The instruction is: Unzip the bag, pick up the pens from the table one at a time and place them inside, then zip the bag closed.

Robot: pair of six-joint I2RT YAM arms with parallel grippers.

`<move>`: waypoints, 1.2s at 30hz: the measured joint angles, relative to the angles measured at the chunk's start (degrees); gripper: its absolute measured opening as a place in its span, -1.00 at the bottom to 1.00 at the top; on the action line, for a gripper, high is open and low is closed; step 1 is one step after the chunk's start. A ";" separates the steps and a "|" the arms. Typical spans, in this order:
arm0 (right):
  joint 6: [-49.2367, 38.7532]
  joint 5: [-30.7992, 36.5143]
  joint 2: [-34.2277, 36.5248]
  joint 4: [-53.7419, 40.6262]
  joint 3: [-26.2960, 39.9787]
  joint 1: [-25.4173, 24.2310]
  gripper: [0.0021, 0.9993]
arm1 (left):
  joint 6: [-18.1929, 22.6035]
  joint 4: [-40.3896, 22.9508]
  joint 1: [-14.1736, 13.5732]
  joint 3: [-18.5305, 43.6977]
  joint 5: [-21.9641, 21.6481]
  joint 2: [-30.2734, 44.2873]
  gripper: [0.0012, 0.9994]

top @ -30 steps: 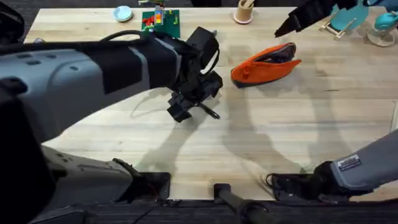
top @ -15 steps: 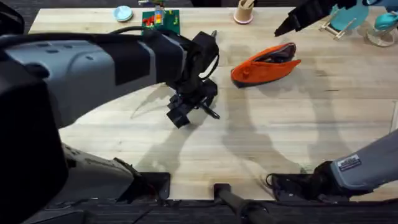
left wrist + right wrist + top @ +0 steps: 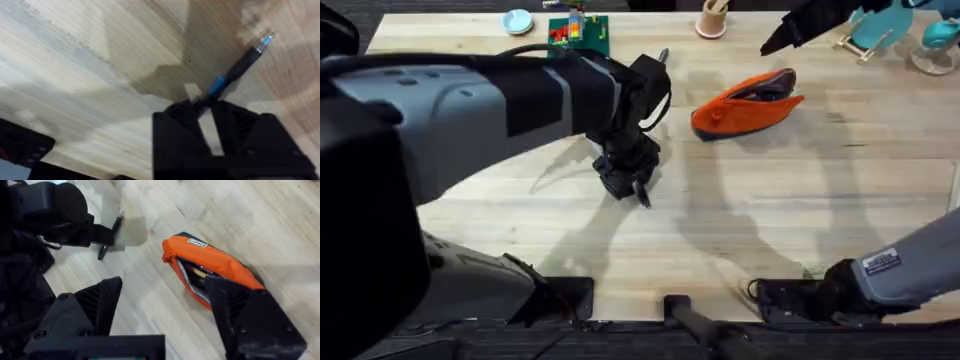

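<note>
The orange-red bag lies on the table right of centre, its top zipper open. In the right wrist view the bag gapes with something dark inside. My left gripper is at mid-table, left of the bag, closing on a black pen with a blue band. The pen's rear end pokes out toward the front edge. The left wrist view has my left gripper closing on the pen near its band. My right gripper hovers open, high behind the bag, and is seen from its wrist with fingers wide apart.
A tan cup of pale sticks, a green brick board and a small blue-white disc line the far edge. Teal items stand at the far right corner. The left arm's bulk covers the table's left side.
My left gripper has turned and shifted slightly. The pen, earlier sticking out sideways to the right, now pokes out toward the front edge. The right gripper and bag stayed put.
</note>
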 joint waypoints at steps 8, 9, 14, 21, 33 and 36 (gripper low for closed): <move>0.47 0.00 0.00 0.00 0.00 0.00 0.99 | -0.19 0.41 0.02 0.00 0.08 -0.02 -0.89; 0.69 0.00 -0.01 0.00 0.00 0.00 0.99 | -0.20 0.41 0.02 0.00 0.08 -0.02 -0.90; 1.60 0.00 -0.02 -0.02 0.00 0.00 0.99 | -0.17 0.43 0.02 0.00 0.08 -0.02 -0.91; 3.55 0.94 -3.62 1.06 0.00 0.00 0.99 | 2.79 0.27 0.00 0.48 0.08 0.13 -0.92; 10.48 6.76 -17.78 3.14 -0.32 -3.59 0.99 | 14.43 0.70 0.00 12.00 -4.33 2.03 -0.92; 11.53 7.48 -21.43 4.65 -3.23 -5.75 0.99 | 17.82 1.32 0.00 14.08 -5.24 2.03 -0.92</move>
